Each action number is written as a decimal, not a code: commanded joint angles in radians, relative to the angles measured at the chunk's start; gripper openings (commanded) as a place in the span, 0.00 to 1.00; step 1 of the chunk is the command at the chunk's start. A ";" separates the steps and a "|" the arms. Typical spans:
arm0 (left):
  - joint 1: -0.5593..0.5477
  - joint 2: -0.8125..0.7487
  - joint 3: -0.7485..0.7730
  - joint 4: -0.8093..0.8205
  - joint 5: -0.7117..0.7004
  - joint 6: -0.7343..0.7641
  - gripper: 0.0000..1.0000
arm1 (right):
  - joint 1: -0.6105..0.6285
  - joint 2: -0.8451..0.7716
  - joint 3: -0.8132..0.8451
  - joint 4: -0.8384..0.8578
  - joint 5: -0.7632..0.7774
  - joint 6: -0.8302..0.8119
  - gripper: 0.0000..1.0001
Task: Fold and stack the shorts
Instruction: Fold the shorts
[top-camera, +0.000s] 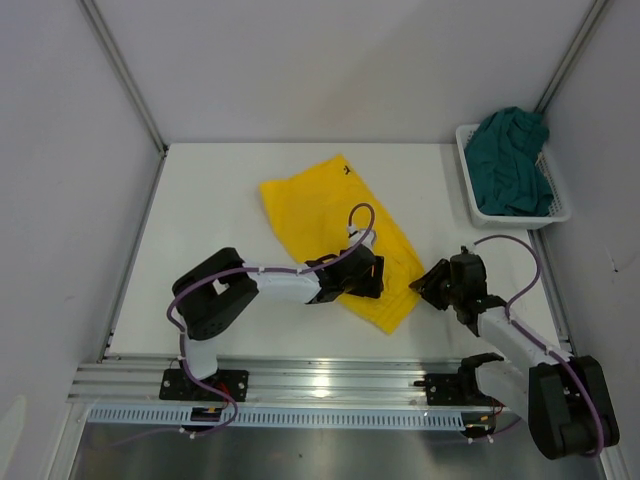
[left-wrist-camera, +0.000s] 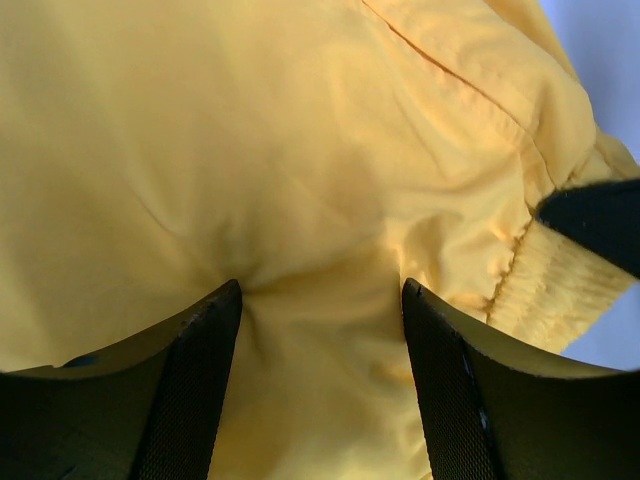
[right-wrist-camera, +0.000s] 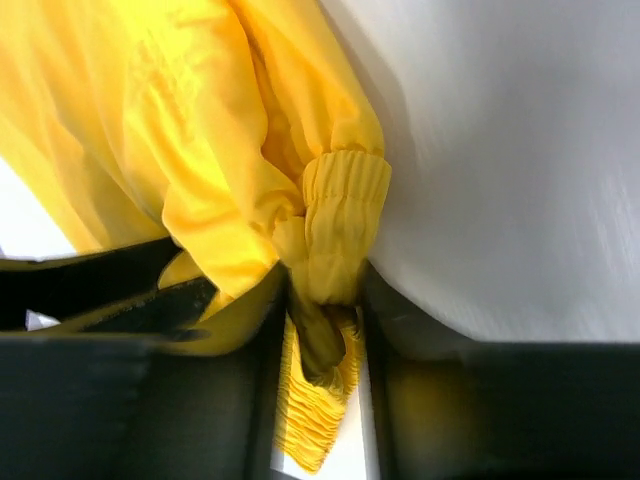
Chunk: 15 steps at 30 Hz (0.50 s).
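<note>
The bright yellow shorts (top-camera: 320, 205) lie spread on the white table, with a small dark logo (top-camera: 347, 170) at the far corner. My left gripper (top-camera: 372, 278) rests on their near right part. In the left wrist view it (left-wrist-camera: 320, 290) is open, with puckered yellow fabric (left-wrist-camera: 300, 150) between its fingertips. My right gripper (top-camera: 422, 285) is at the shorts' right edge. In the right wrist view it (right-wrist-camera: 322, 285) is part open around the gathered elastic waistband (right-wrist-camera: 340, 210). The dark teal shorts (top-camera: 510, 160) lie bunched in the basket.
The white mesh basket (top-camera: 468, 175) stands at the far right corner against the wall. Grey walls enclose the table on the left, back and right. A metal rail (top-camera: 320, 385) runs along the near edge by the arm bases.
</note>
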 joint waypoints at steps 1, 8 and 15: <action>-0.001 0.015 -0.060 -0.070 0.047 -0.054 0.69 | -0.060 0.080 0.072 0.048 -0.043 -0.129 0.44; 0.001 0.016 -0.034 -0.082 0.039 -0.061 0.69 | -0.091 0.086 -0.003 0.190 -0.144 -0.101 0.81; 0.001 0.029 -0.033 -0.070 0.051 -0.079 0.70 | -0.064 0.089 -0.112 0.312 -0.181 0.012 0.84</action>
